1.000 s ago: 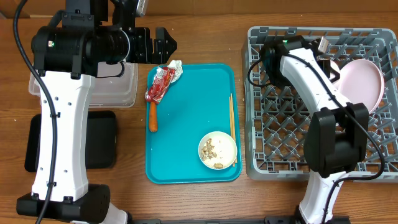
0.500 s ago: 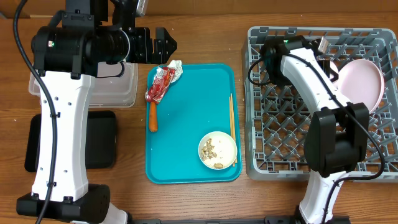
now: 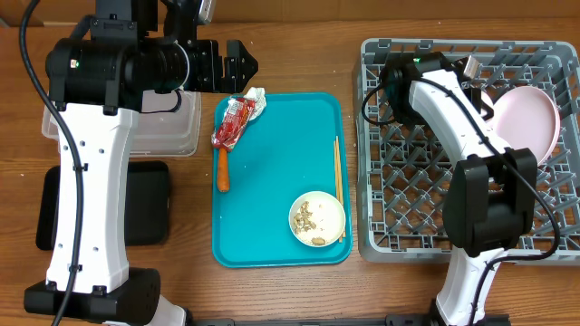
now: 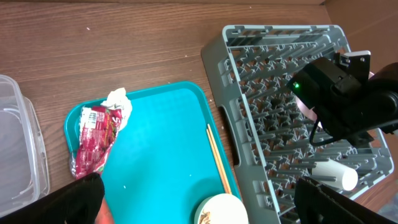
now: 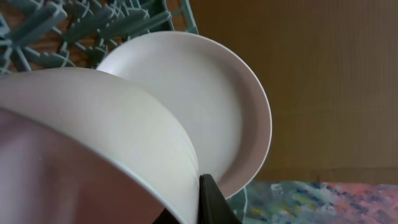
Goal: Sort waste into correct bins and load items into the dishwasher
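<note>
The crumpled red shiny wrapper (image 3: 233,122) lies at the teal tray's (image 3: 272,181) far left corner, white napkin (image 3: 256,97) touching it, orange stick (image 3: 222,170) just nearer along that edge, scrap-filled bowl (image 3: 317,218) at the near right. The left claw (image 3: 245,62) hangs wide open and empty just beyond the tray's far edge, over bare table (image 3: 290,54). Right of the tray, in the grey rack (image 3: 381,181), the right claw (image 3: 478,89) is beside the pale plate (image 3: 530,118); its grip I cannot tell

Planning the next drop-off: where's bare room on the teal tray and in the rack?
Tray: bare strip between the carrot stick and the chopsticks, plus the near left corner beside the bowl. Its far left corner is crowded with wrapper and napkin. Rack: near left corner looks bare; the plate fills the far right.
</note>
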